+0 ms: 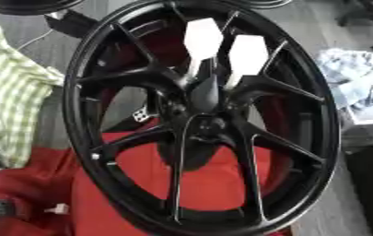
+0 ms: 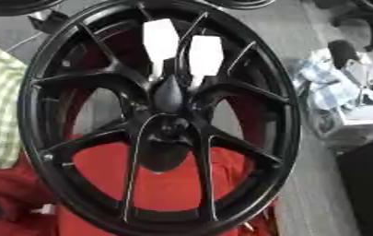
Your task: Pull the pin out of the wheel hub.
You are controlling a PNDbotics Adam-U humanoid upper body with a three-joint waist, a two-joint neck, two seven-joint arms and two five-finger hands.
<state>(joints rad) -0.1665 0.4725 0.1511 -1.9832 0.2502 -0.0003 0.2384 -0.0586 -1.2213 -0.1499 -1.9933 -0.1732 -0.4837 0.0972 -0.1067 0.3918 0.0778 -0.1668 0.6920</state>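
Left eye view showed the black wheel [image 1: 80,92] standing tilted on a red cloth [image 1: 205,184]. Its hub [image 1: 209,124] sat at the centre, where the spokes met. Just above the hub was a dark teardrop-shaped piece [image 1: 205,94] between the stems of two white tabs [image 1: 203,38]; one of these tabs was probably the pin, still seated. Neither hand showed in either view, so whether the fingers were apart or together could not be told. An incoming hand would find the pin hemmed in by spokes, where fingers could snag. A pull off the pin's axis could jam it or tip the unsupported wheel.
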